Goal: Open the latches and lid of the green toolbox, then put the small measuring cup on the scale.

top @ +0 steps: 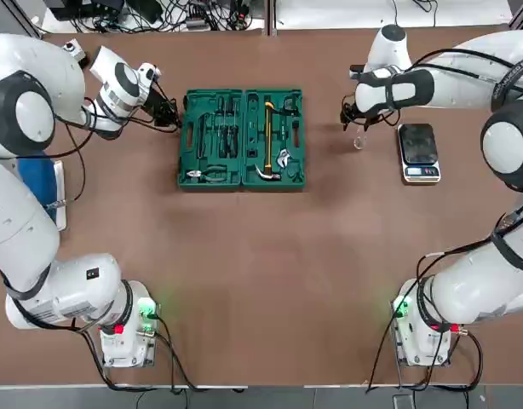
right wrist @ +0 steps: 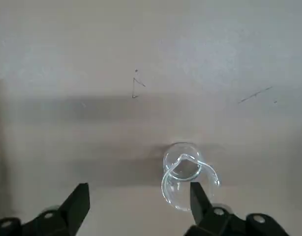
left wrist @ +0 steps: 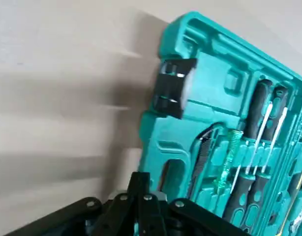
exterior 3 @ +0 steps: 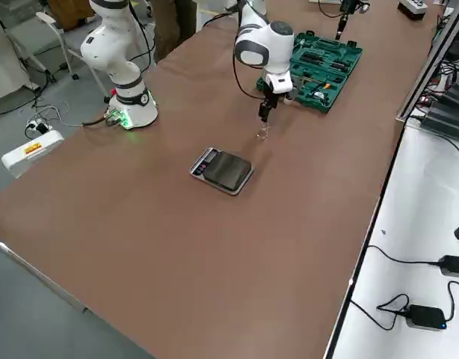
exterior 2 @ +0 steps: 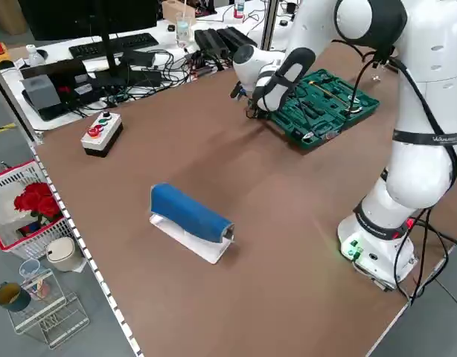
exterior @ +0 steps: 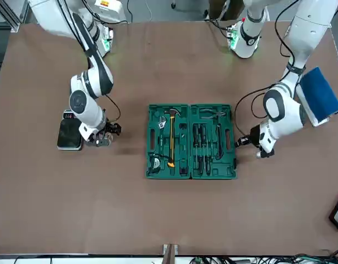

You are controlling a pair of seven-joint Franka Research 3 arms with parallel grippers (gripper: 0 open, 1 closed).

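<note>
The green toolbox lies open flat at mid-table. Its lid is the half toward my left arm and holds pliers and screwdrivers; the other half holds a yellow-handled hammer. One black latch shows on the lid's outer edge. My left gripper is shut and empty just outside that edge. The small measuring cup stands on the table beside the scale. My right gripper is open low over the cup, which sits close to one finger.
A blue-topped block lies near the table's left edge. A grey box with coloured buttons stands at the far left corner. Cables and devices lie on the bench beyond the far edge.
</note>
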